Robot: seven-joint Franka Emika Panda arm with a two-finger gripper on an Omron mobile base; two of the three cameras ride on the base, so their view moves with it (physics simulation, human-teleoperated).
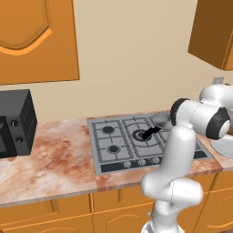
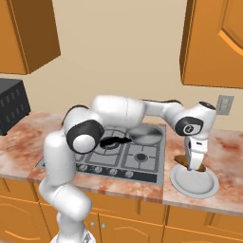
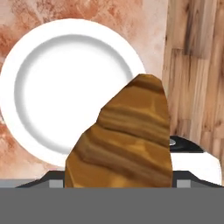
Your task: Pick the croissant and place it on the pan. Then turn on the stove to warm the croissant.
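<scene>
At the right of the right base view, my gripper (image 2: 195,167) hangs over a white plate (image 2: 179,181) on the marbled counter (image 2: 228,152), just right of the stove (image 2: 142,163). Low in the hand view, the croissant (image 3: 124,140) fills the centre and lower middle, rising between my jaws, which are closed on it; it hides part of the plate's (image 3: 26,87) lower right rim. The plate sits upper left in that view, with wooden floor (image 3: 197,65) down the right edge. Near the middle of the right base view, the pan (image 2: 146,135) rests on a rear burner, its black handle pointing left toward my arm
</scene>
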